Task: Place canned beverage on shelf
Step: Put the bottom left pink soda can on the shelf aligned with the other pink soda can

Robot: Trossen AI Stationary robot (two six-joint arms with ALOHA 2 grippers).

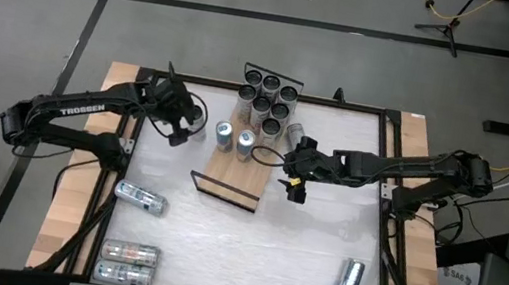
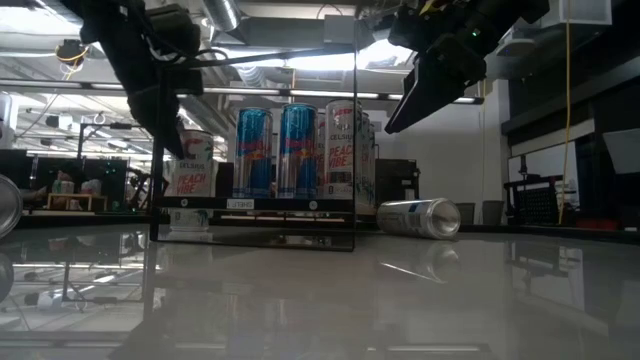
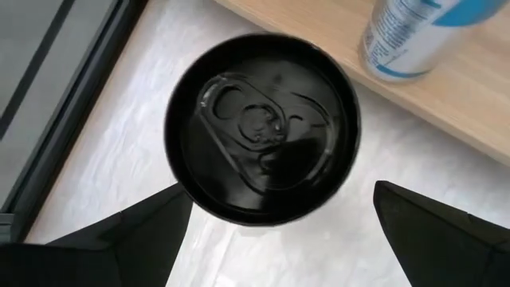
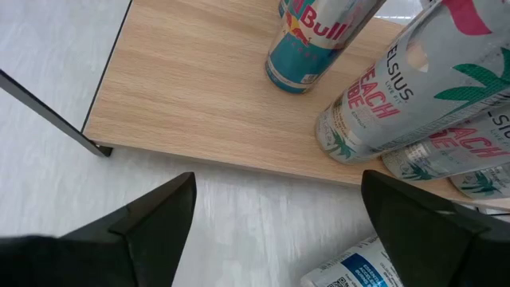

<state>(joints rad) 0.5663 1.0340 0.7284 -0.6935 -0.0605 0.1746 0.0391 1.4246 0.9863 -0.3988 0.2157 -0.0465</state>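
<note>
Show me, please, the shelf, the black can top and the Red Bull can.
shelf (image 4: 199, 96): right wrist view, bare wood board.
black can top (image 3: 263, 127): left wrist view, lid middle.
Red Bull can (image 4: 315, 36): right wrist view, its side.

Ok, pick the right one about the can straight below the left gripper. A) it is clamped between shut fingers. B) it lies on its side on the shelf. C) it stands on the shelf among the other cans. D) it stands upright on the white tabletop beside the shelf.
D: the left wrist view looks down on the can's top, upright on the white tabletop, off the shelf, the left gripper open above it.
</note>
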